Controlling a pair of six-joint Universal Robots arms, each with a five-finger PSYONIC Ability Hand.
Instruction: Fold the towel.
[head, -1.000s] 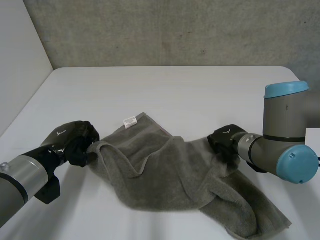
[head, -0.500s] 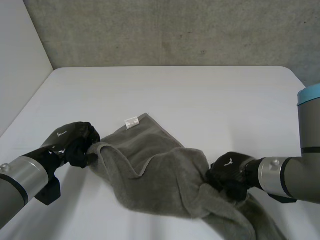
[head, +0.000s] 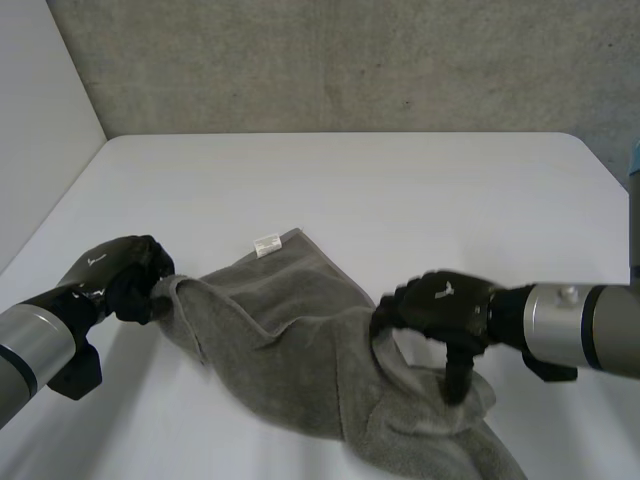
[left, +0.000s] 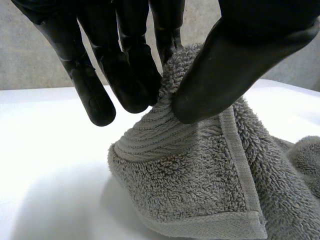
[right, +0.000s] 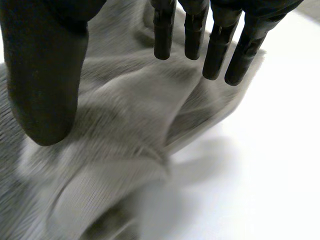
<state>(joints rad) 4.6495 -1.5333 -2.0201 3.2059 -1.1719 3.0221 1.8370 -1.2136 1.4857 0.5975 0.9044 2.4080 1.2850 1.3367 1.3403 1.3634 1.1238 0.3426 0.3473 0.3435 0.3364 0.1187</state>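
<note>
- Towel (head: 290, 340) lies rumpled on the table (head: 350, 180)
- Left hand (head: 115, 280) pinches one corner
- Right hand (head: 440, 305) is spread over the opposite end, holding nothing
- Step: straightening, apparently; next it needs a right-hand corner grip

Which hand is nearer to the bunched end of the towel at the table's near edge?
Right. The right hand is open over the towel, just beside that bunched end; the left hand pinches the opposite corner, far across the cloth.

Grey terry towel (head: 300, 340), rumpled and loosely bunched on the white table, small white label at one corner
</note>
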